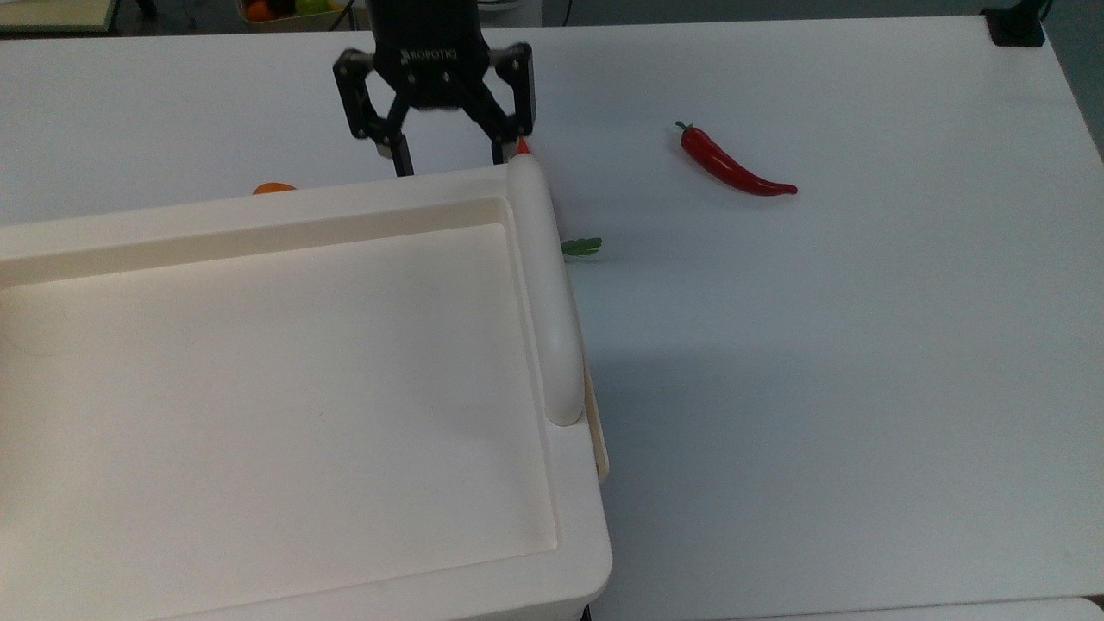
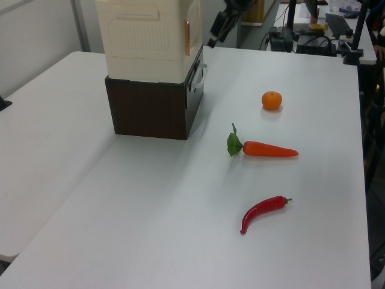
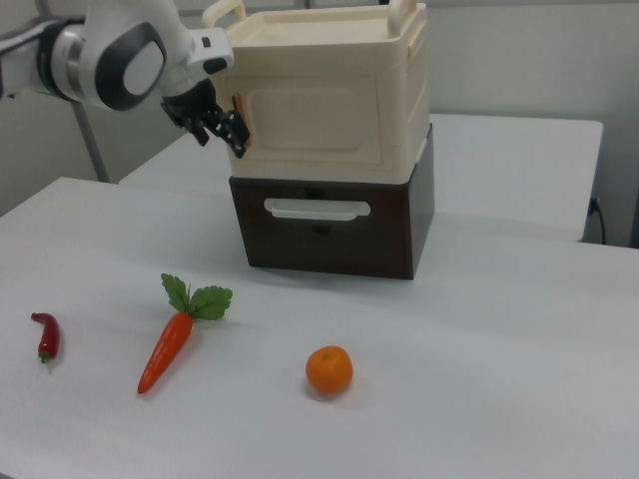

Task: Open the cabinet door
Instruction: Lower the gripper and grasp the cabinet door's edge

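We see the hand (image 1: pixel 448 164) in the top view with its two black fingers (image 1: pixel 402 158) spread wide apart and nothing between them, hanging just past the far edge of the cabinet (image 1: pixel 285 405). In the right view the hand (image 3: pixel 226 130) sits close to the right view's left edge of the cabinet (image 3: pixel 329 95), at the level of the cabinet door (image 3: pixel 312 118); we cannot tell whether a finger touches it. The door lies flat and closed in the cream front face, above a dark brown drawer unit (image 3: pixel 334 225) with a white pull handle (image 3: pixel 317 209). The long rounded bar handle (image 1: pixel 545 293) runs along the top view's right side of the recessed top.

On the white table (image 1: pixel 862 345) lie a red chilli pepper (image 1: pixel 733 166), a carrot (image 3: pixel 178 334) with green leaves, and an orange (image 3: pixel 329 370), all well apart from the cabinet. In the left view the hand (image 2: pixel 218 29) shows dark beside the upper corner of the cabinet (image 2: pixel 147 39).
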Controlling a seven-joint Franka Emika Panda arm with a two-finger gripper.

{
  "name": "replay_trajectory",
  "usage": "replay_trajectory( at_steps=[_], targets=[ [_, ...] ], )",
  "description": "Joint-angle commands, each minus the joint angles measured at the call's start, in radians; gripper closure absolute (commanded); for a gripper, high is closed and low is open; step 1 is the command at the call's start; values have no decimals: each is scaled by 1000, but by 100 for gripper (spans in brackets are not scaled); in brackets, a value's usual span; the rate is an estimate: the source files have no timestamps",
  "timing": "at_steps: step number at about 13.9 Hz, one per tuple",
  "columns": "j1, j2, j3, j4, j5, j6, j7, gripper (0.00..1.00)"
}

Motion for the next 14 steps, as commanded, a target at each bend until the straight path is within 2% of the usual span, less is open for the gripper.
replay_trajectory(
  at_steps=[1,5,7,10,13,14],
  targets=[
    [20,106,-11,108,-23,95,34,22],
    [25,116,-12,111,-28,190,31,44],
    [27,124,-11,113,-68,210,33,53],
    [27,126,-11,113,-89,242,33,79],
    [28,133,-11,113,-111,256,33,83],
    [28,133,-11,113,-117,256,33,89]
  ],
)
